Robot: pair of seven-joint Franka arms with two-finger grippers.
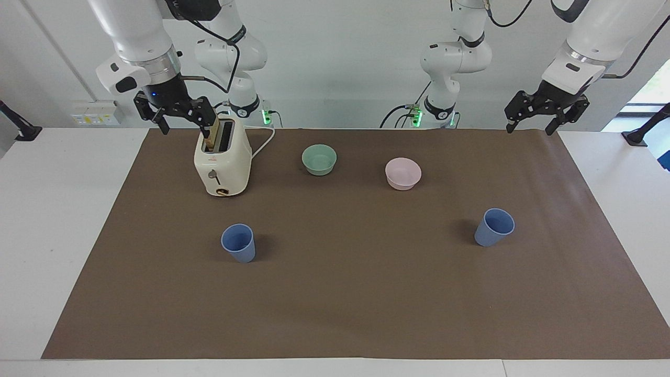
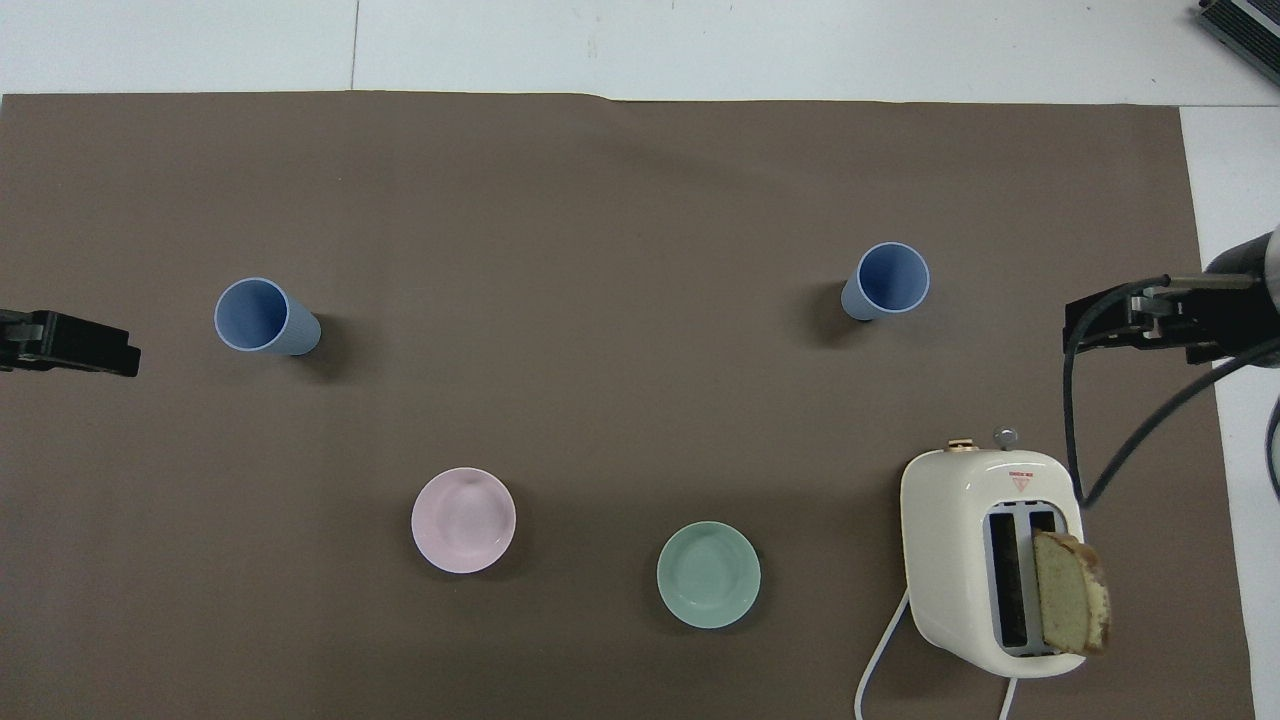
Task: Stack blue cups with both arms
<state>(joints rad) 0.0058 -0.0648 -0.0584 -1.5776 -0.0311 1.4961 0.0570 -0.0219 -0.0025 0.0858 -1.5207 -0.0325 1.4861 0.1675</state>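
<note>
Two blue cups stand upright on the brown mat, well apart. One blue cup is toward the right arm's end, farther from the robots than the toaster. The other blue cup is toward the left arm's end. My right gripper hangs open and empty in the air beside the toaster's top. My left gripper hangs open and empty over the mat's edge at its own end. Neither gripper touches a cup.
A cream toaster holds a slice of bread. A mint-green bowl and a pale pink bowl sit nearer to the robots than the cups. The brown mat covers most of the white table.
</note>
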